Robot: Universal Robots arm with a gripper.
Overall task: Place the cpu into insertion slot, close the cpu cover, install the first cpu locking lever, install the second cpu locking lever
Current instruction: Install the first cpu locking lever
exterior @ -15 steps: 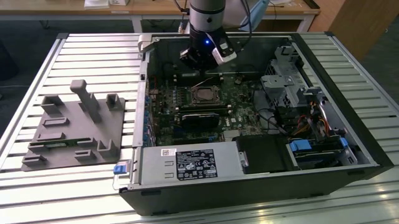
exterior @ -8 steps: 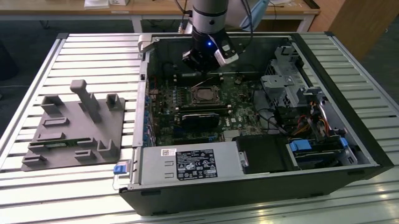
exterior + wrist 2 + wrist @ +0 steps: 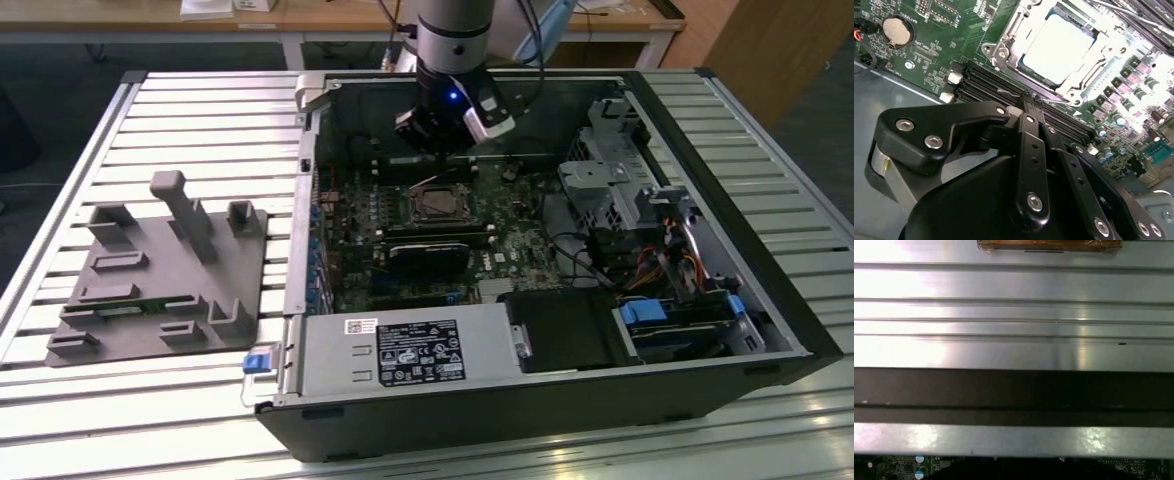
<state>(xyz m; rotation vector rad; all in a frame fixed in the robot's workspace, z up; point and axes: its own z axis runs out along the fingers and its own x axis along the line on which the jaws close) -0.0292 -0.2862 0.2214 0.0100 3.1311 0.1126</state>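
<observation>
The cpu [image 3: 1056,47], a silver-grey square, lies in the insertion slot, whose black rim [image 3: 1023,67] shows at one edge. The cpu cover [image 3: 1004,45], a silver frame, lies flat around the chip. A thin wire lever [image 3: 1126,15] runs past one side of the cover. My gripper [image 3: 1029,99] is shut with nothing between its black fingers, and the tips hover just off the cover's edge over the memory slots [image 3: 984,85]. In the exterior view the gripper [image 3: 434,148] hangs inside the case just behind the socket with its cpu cover [image 3: 438,190].
The open computer case [image 3: 774,330] lies on a slatted metal table [image 3: 80,420]. A power supply [image 3: 400,352] sits at the front, a drive cage [image 3: 607,180] and cables at the exterior view's right, and a grey fixture tray [image 3: 160,270] at its left. A coin battery [image 3: 898,29] sits on the board.
</observation>
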